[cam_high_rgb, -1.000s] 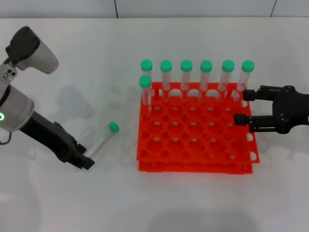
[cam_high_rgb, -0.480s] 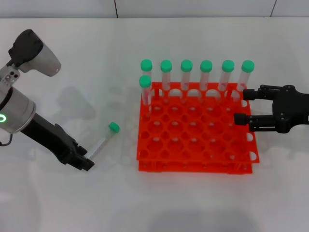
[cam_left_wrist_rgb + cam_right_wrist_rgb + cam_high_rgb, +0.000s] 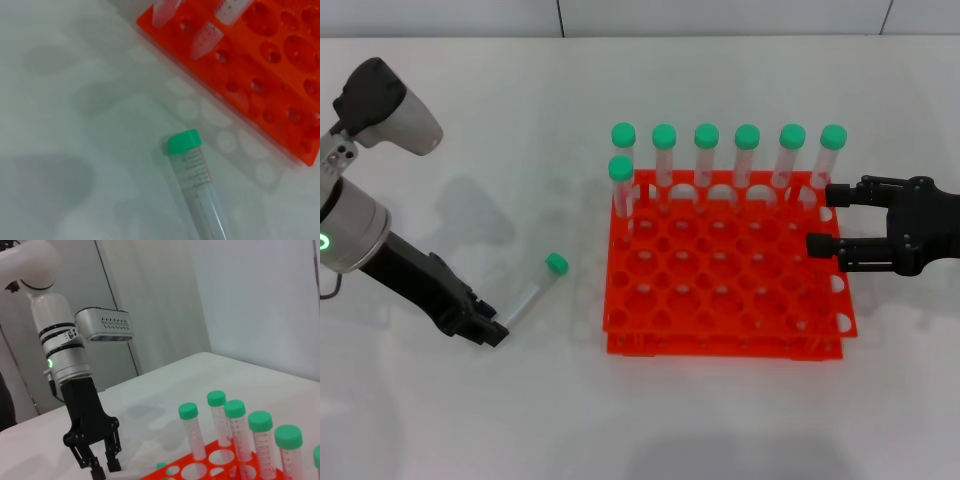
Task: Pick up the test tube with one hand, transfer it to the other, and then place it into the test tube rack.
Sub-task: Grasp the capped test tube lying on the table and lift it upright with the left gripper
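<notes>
Rack [image 3: 725,265] of bright orange plastic sits on the white table [image 3: 470,120], two tiers with a grid of round holes. Seven green-capped tubes [image 3: 706,155] stand upright in it: six along the far row and one more in the next row at the robot's left corner. All other holes are unfilled.

The test tube [image 3: 532,289] lies flat on the table to the left of the rack and apart from it, its green cap pointing up and toward the rack, its clear bottom end toward the left gripper [image 3: 492,330]. That gripper is low at the table with its fingertips at the tube's bottom end; in the right wrist view its two fingers stand a narrow gap apart, and I cannot tell whether they touch the tube. The left wrist view looks down the tube's length, printed graduations visible below the cap [image 3: 183,141].

The right gripper [image 3: 825,220] hovers at the rack's right edge, fingers spread wide and pointing toward the rack, holding nothing.
</notes>
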Robot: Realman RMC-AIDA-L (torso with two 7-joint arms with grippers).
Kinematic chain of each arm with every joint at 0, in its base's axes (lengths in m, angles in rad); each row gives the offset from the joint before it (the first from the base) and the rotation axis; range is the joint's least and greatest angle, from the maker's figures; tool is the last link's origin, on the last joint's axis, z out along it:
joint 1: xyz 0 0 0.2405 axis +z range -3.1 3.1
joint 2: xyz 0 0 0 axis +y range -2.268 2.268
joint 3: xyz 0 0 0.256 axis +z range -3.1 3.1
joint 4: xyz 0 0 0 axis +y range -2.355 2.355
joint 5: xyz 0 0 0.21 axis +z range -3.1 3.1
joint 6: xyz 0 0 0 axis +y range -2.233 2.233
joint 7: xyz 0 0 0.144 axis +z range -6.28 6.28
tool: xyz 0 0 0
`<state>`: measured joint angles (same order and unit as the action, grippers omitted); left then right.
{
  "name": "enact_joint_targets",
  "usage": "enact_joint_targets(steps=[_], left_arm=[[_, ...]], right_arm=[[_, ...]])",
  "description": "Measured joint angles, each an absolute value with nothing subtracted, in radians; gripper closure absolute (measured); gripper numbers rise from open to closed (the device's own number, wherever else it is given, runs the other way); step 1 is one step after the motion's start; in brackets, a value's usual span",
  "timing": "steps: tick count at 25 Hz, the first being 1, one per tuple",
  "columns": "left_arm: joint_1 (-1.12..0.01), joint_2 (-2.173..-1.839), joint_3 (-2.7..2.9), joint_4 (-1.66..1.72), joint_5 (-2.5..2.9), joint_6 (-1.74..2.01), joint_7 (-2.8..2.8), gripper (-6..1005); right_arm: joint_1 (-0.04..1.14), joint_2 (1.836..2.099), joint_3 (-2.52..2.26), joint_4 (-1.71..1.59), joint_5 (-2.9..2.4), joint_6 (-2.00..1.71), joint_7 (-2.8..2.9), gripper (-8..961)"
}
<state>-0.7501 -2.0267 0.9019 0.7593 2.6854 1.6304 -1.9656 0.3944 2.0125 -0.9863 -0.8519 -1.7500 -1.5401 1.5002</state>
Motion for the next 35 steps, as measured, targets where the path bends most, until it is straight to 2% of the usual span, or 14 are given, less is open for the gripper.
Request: enact_joint_targets(steps=[21, 26, 35], left_arm=[[-0.752, -2.026, 0.902, 0.759, 2.692, 1.602, -1.98, 763], [-0.75, -2.026, 0.902, 0.759, 2.691, 1.6, -1.98, 819], [-0.749, -2.029, 0.902, 0.758, 2.701, 1.606, -1.978, 818]], right_arm=[[0.394, 2.013, -0.986, -0.858, -1.749, -1.536, 1.499, 182], [0.394, 2.013, -0.986, -0.86, -1.749, -1.535, 1.499, 183], [0.394, 2.013, -0.986, -0.861, -1.738, -1.535, 1.499, 185]])
